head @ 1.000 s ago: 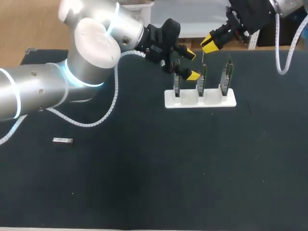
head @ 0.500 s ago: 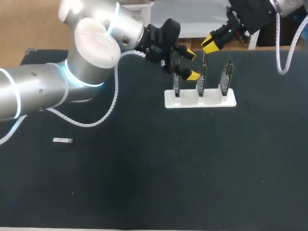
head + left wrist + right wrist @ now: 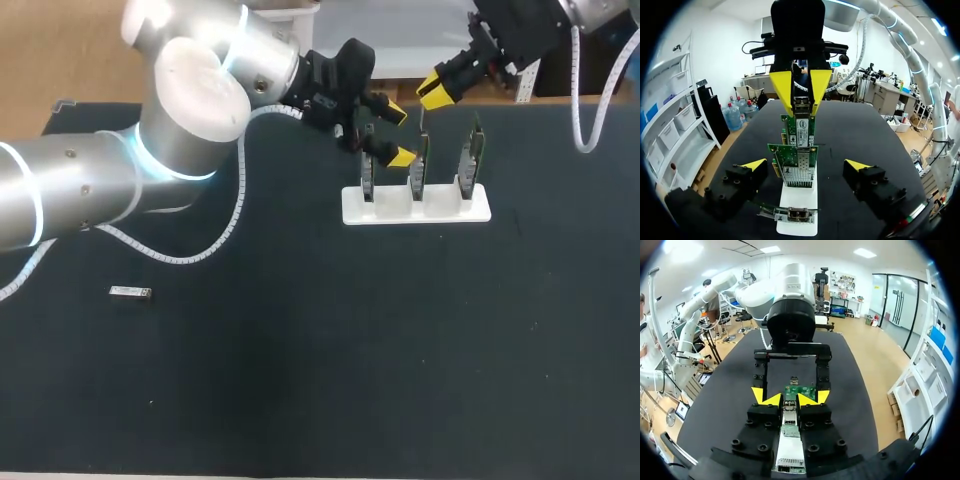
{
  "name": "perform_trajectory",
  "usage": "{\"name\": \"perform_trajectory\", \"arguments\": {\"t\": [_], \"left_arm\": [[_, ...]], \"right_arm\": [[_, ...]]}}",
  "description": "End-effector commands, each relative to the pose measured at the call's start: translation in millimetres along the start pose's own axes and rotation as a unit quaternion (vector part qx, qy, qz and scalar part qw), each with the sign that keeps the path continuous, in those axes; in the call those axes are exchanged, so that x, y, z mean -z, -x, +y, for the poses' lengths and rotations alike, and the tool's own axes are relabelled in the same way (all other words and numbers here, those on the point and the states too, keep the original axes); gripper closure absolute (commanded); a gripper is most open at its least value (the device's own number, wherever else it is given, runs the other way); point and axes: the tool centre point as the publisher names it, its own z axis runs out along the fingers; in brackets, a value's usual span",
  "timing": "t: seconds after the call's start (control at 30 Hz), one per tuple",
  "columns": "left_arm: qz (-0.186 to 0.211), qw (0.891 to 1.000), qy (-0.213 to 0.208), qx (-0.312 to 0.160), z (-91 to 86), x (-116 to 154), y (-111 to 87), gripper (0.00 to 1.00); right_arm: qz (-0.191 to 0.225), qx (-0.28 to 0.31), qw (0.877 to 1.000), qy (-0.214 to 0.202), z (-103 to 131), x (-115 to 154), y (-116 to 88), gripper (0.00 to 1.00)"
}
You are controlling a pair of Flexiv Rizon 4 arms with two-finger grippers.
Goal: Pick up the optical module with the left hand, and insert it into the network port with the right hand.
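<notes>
Three network cards (image 3: pixel 420 165) stand upright in a white holder (image 3: pixel 385 212) at the far side of the bench (image 3: pixel 320 380). They sit edge up, so their ports can be met from above. The right arm (image 3: pixel 595 12) hangs over that row, and its jaws are pinching the optical module (image 3: pixel 789 440) from both sides. The metal body lies lengthwise between the yellow tips, nose toward the green card just ahead (a grip that keeps it in line with the port, I judge). From the head view it seems to be above the middle card, but I cannot tell which port exactly.

The left arm (image 3: pixel 200 110) sits low beside the holder with its jaws spread wide and holding nothing. In its own wrist view one tip lies on either side of the line of cards, touching none that I can see; probably it waits there out of the way.

Well apart, near the bench's left side, lies a small metal piece (image 3: pixel 130 292), possibly another module. The insertion is not yet done, and the next move calls for a straight, careful descent.
</notes>
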Motion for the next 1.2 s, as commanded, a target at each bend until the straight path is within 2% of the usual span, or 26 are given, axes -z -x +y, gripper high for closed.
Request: {"name": "perform_trajectory", "arguments": {"t": [0.03, 1.1, 1.13, 1.17, 1.2], "left_arm": [[0.003, 1.000, -0.002, 0.001, 2.2, -0.5, 1.2, 0.00], [0.003, 1.000, -0.002, 0.001, 2.2, -0.5, 1.2, 0.00], [0.003, 1.000, -0.002, 0.001, 2.2, -0.5, 1.2, 0.00], [0.003, 1.000, -0.002, 0.001, 2.2, -0.5, 1.2, 0.00], [0.003, 1.000, -0.002, 0.001, 2.2, -0.5, 1.2, 0.00]], "right_arm": [[0.006, 0.001, 1.000, -0.004, 2.2, 0.8, 2.0, 1.00], [0.007, -0.023, 1.000, 0.004, 2.5, -8.9, -11.0, 1.00], [0.006, -0.025, 1.000, 0.003, 2.6, -8.9, -11.1, 0.64], [0.005, -0.027, 1.000, 0.004, 2.4, -8.6, -10.3, 0.00], [0.000, -0.026, 1.000, 0.008, 2.8, -7.6, -8.2, 0.00]]}}
